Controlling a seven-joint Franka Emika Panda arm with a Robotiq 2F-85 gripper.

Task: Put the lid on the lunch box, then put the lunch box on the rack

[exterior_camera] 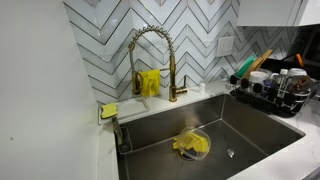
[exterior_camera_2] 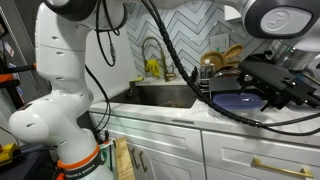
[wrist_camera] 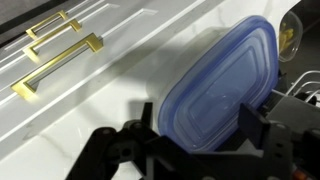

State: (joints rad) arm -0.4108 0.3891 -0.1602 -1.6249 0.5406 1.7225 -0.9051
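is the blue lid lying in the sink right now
No, the blue lid is on the countertop, above the white drawer fronts with gold handles.

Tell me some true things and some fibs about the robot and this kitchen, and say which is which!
1. The jaws are open above a blue lid. True.
2. The faucet is silver. False: it is gold.
3. A yellow thing lies in the sink. True.
4. The dish rack is empty. False: it has dishes and other items in it.
5. The cabinet handles are gold. True.
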